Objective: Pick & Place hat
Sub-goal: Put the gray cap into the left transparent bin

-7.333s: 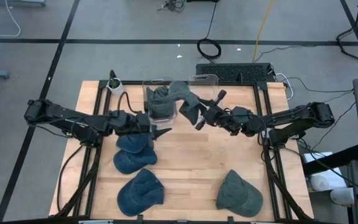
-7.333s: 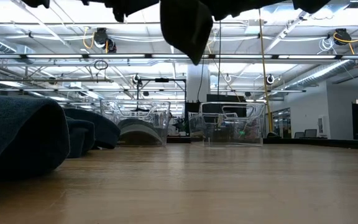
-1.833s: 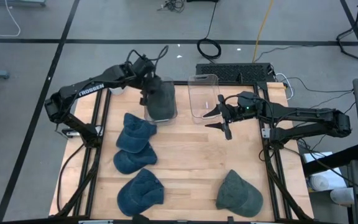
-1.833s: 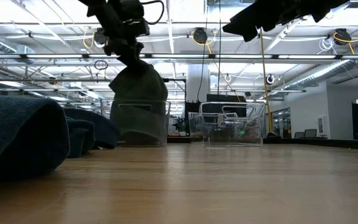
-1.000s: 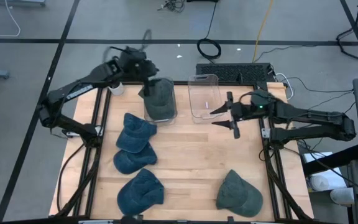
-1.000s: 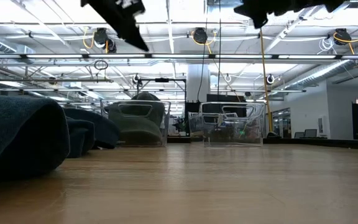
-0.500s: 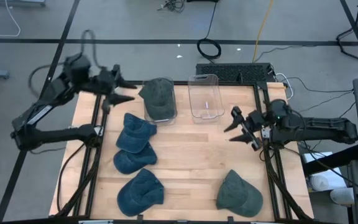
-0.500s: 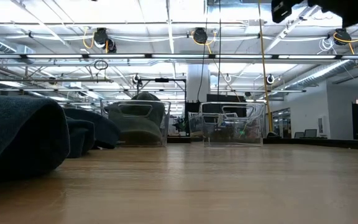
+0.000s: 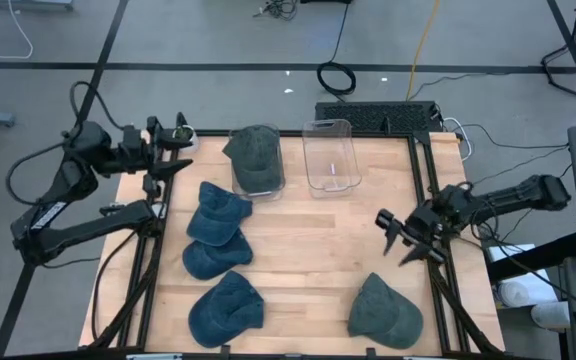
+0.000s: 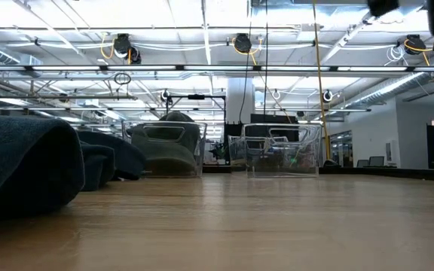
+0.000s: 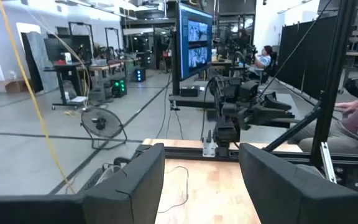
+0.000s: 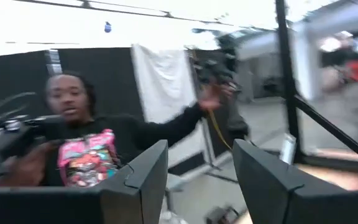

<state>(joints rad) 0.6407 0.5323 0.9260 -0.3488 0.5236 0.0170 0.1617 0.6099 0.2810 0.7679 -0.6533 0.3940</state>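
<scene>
Here, six soft caps remain in play on a wooden table [image 9: 298,250] as both arms hang back at its edges. Two grey-green hats [image 9: 253,150] already sit stacked crown-up in the left clear bin [image 9: 258,185] at the far side; the second clear bin [image 9: 330,160] beside it holds nothing. Three blue hats lie in a loose line down the left half: the top blue hat [image 9: 218,210] overlaps the middle blue hat [image 9: 211,257], while the near blue hat [image 9: 226,305] lies a little apart. A grey-green cap [image 9: 383,312] rests alone toward the near right corner.

The hats look like washed cotton: light, limp and slumped, with creased crowns and a stiffer brim. Judged from that, they should fold under a pinch and not slip, so the raised crown fabric or the brim edge seems the best hold; a grab on the overlapping pair may drag both.

The left gripper [image 9: 173,150] is raised off the table's far-left corner near a small potted plant [image 9: 182,133], fingers spread and carrying nothing. The right gripper [image 9: 400,240] hovers at the right edge, not far from the lone grey-green cap, fingers likewise apart and empty. A person in a dark top [image 12: 86,155] appears beyond the table in the right wrist view.
</scene>
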